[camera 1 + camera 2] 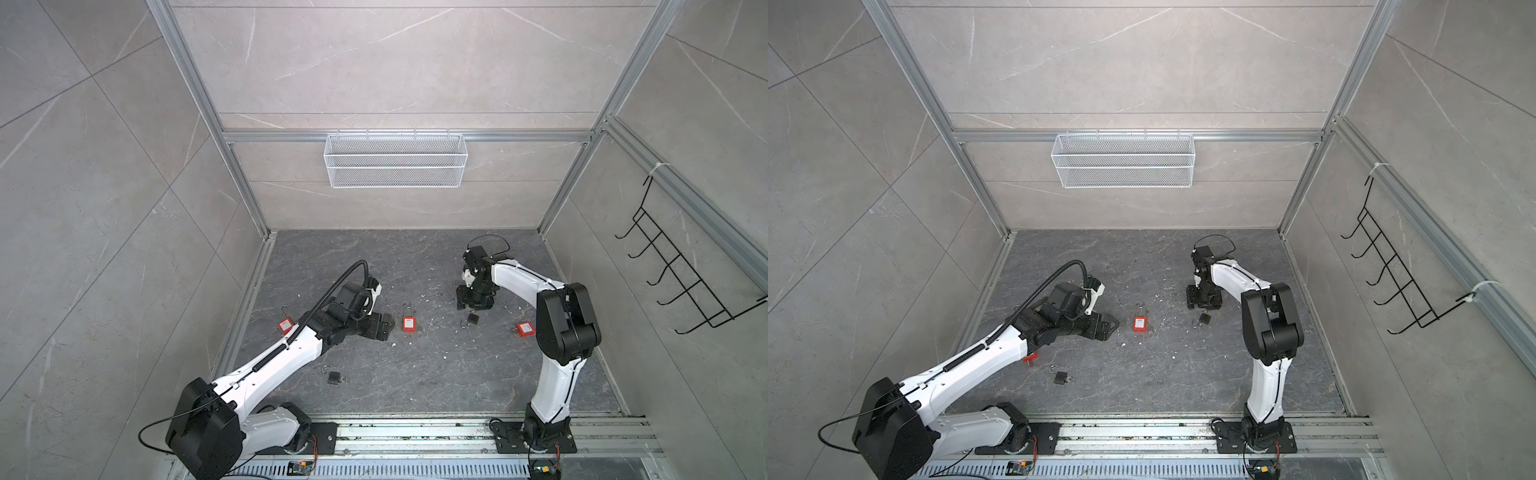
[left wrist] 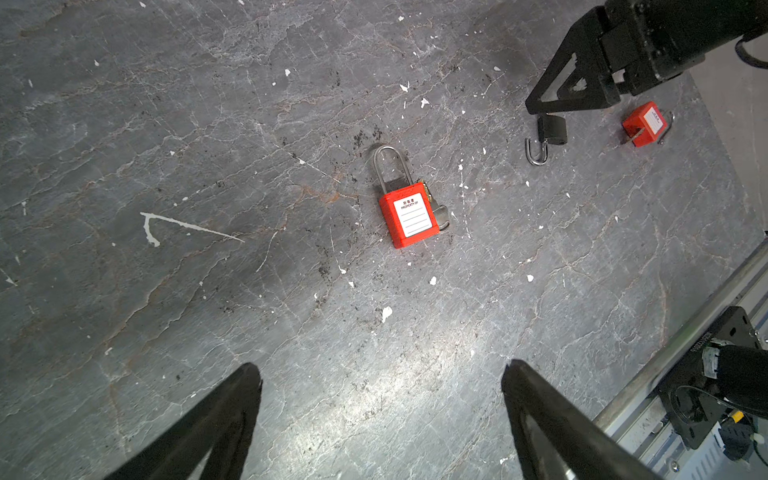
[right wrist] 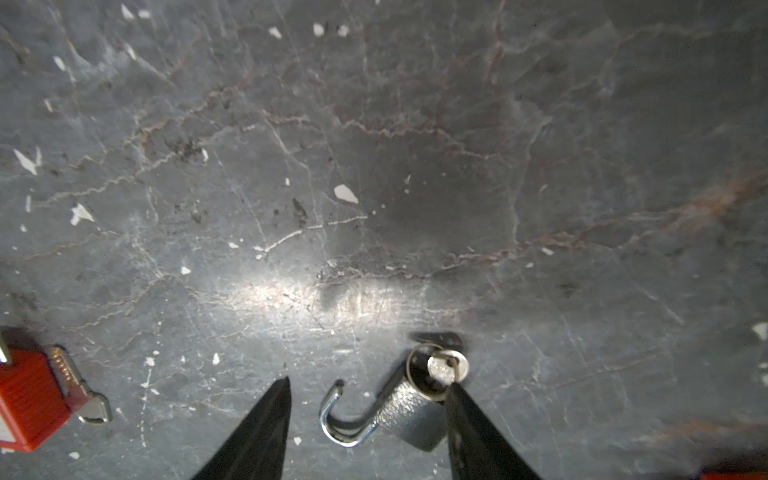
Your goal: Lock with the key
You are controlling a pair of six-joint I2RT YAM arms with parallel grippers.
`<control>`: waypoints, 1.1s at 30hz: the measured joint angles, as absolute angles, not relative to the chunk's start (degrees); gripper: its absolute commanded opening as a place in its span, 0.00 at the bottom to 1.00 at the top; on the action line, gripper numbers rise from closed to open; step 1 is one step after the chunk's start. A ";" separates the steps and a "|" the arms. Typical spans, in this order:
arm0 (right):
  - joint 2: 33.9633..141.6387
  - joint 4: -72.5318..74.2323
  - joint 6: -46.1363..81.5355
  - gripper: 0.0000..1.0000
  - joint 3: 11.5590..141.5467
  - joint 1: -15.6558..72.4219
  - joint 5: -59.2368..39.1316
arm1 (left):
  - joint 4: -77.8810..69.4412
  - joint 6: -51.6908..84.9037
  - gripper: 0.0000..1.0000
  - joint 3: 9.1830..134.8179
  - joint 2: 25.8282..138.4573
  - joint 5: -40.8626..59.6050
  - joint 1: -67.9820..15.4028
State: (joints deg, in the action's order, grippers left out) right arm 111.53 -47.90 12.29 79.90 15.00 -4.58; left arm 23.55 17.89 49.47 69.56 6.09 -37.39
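Grey padlock (image 3: pixel 409 415): small, dull metal body, laid flat on the dark veined floor (image 3: pixel 374 145), right of centre in both top views. Shackle (image 3: pixel 338 419) is seen open, one end free of the body. Key (image 3: pixel 446 368) is seated in the body's end, with a ring threaded through it. Right gripper (image 3: pixel 370 382) is set astride the lock, fingers partly apart; one fingertip is at the key, the other is clear of the shackle. Left gripper (image 2: pixel 381 365) is spread wide over bare floor, with a red padlock (image 2: pixel 411 218) lying beyond it.
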 measured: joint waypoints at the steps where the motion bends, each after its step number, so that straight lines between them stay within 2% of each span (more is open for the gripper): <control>1: 111.53 -47.83 12.12 0.61 79.57 15.00 -4.73 | 23.57 18.02 0.93 49.45 69.56 6.11 -37.43; 17: 109.75 -44.64 11.60 0.60 75.35 14.96 -5.30 | 23.53 19.16 0.93 48.75 69.58 6.07 -37.89; 33: 100.33 -43.46 18.98 0.60 63.37 14.96 -5.15 | 22.76 19.33 0.93 48.73 70.02 6.09 -38.63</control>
